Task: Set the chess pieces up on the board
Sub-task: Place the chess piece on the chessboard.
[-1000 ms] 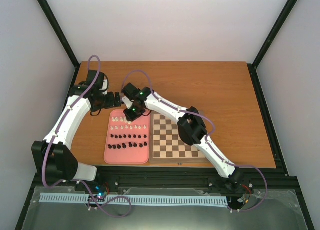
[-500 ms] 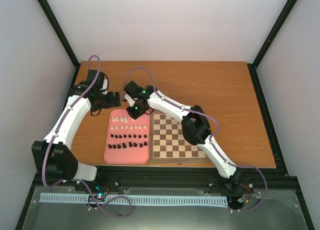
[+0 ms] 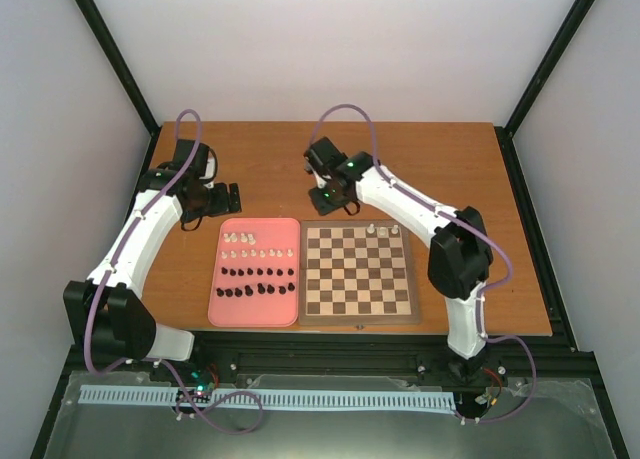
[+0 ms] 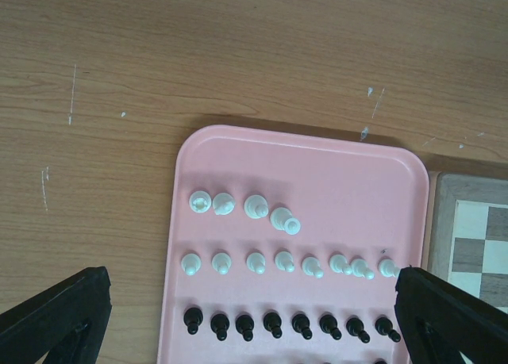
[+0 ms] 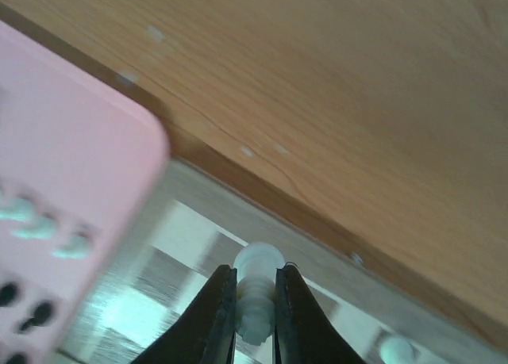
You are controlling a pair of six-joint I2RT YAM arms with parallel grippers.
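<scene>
Pinching one white chess piece (image 5: pixel 257 262) between its fingers (image 5: pixel 216 316), our right gripper (image 5: pixel 255 281) is closed to a narrow gap around it. The piece sits upright in that gap, above the far border of the board (image 5: pixel 159 300); the wrist view is blurred there.

From above, we see the right gripper (image 3: pixel 323 197) just beyond the far left corner of the board (image 3: pixel 358 279). Three white pieces (image 3: pixel 373 227) stand in the board's far row, right of the middle.

The remaining pieces stand on the pink tray (image 3: pixel 290 306), which lies just beside the board's left edge. In our left wrist view, the tray (image 4: pixel 302 146) carries four white pieces (image 4: pixel 255 206) in its far row and eight in the next. The black pieces (image 4: pixel 272 324) stand in rows nearer to us.

Our left gripper (image 3: pixel 228 196) hangs over the table (image 3: pixel 430 159) past the tray's far left corner. Its jaws are spread fully wide and hold nothing.
</scene>
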